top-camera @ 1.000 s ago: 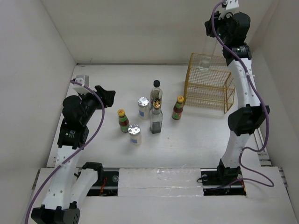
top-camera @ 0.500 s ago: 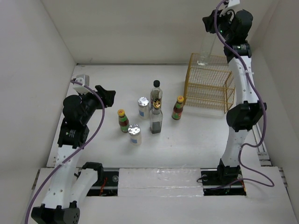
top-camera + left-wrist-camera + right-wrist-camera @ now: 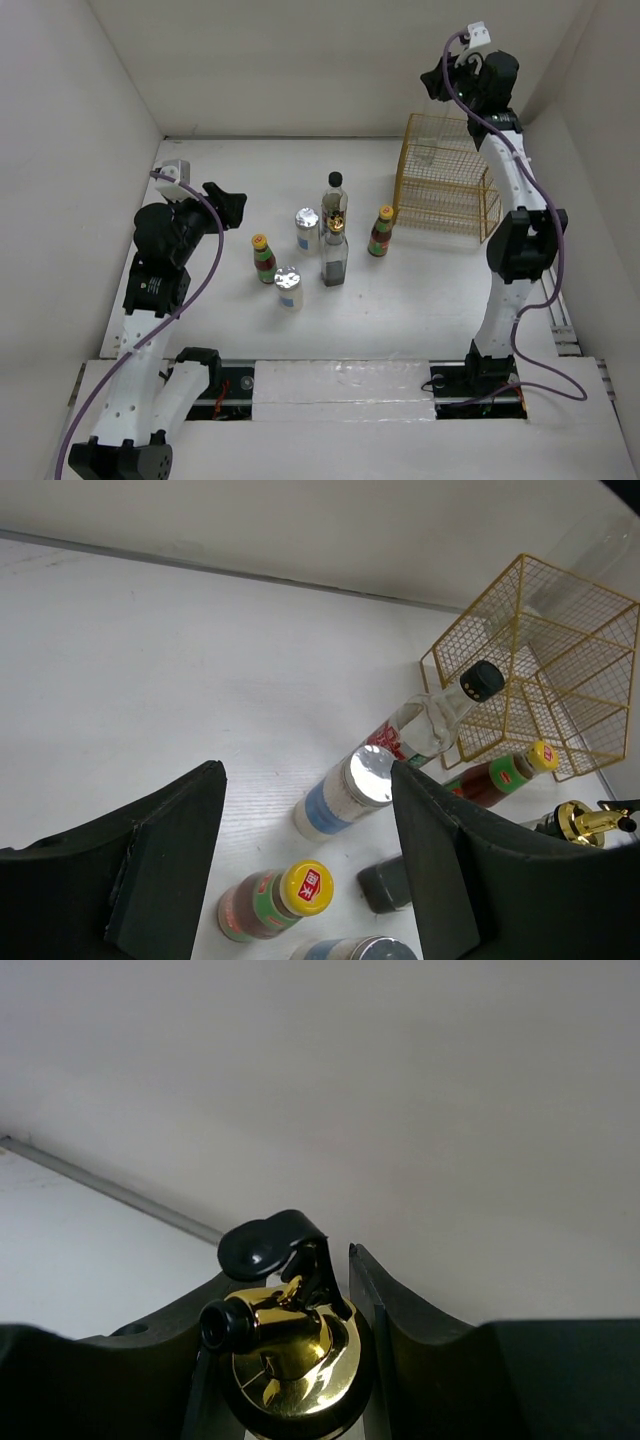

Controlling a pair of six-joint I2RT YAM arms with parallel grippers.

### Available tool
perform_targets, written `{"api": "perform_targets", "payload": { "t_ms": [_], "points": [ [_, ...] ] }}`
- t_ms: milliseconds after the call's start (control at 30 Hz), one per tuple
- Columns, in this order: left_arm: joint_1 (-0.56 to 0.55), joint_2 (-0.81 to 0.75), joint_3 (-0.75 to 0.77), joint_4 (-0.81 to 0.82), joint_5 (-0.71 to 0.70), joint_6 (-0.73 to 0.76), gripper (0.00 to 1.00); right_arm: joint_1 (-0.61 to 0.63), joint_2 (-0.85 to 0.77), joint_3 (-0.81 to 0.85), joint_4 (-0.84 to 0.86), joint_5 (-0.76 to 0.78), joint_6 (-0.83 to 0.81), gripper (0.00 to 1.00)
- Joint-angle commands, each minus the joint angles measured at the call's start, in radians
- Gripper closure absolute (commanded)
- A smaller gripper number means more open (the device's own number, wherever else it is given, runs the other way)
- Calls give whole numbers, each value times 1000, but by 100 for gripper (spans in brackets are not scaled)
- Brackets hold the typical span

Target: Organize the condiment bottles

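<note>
My right gripper (image 3: pixel 441 84) hangs high at the back over the yellow wire basket (image 3: pixel 447 186). It is shut on the gold spout (image 3: pixel 290 1370) of a tall clear bottle (image 3: pixel 429 146), which hangs down at the basket's back left corner. Left of the basket stand a black-capped bottle (image 3: pixel 335 199), a second gold-spouted bottle (image 3: pixel 334 255), two red yellow-capped bottles (image 3: pixel 264 258) (image 3: pixel 381 231) and two silver-lidded jars (image 3: pixel 307 229) (image 3: pixel 289 288). My left gripper (image 3: pixel 226 204) hovers open to their left. In its wrist view a jar (image 3: pixel 350 790) and a red bottle (image 3: pixel 280 900) lie between the fingers.
White walls close in the table on the left, back and right. The basket stands at the back right, close to the right arm's upper links. The arm bases sit at the near edge.
My right gripper has moved left and down with the clear bottle, which now hangs lower at the basket's back corner. The left arm has stayed where it was.
</note>
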Motion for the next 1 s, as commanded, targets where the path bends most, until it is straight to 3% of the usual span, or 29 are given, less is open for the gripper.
{"api": "perform_targets", "payload": {
  "t_ms": [0,200,400,533,633,767,967],
  "points": [
    [10,-9,-6,56,14,1,37,-6,-91,-51,188,-32,10,100],
    [10,0,-6,56,26,1,36,14,-166,-295,281,47,10,90],
    [10,0,-6,65,26,-8,36,23,-166,-388,311,61,10,78],
    [10,0,-6,65,26,-8,33,33,-175,-410,311,70,19,44],
    [10,-9,-6,65,26,-8,30,33,-175,-401,279,70,28,27],
    [10,-9,-6,56,4,-8,27,33,-207,-350,233,109,28,13],
    [10,-20,-6,46,-42,-27,27,33,-244,-277,157,139,28,7]
  ]
}}
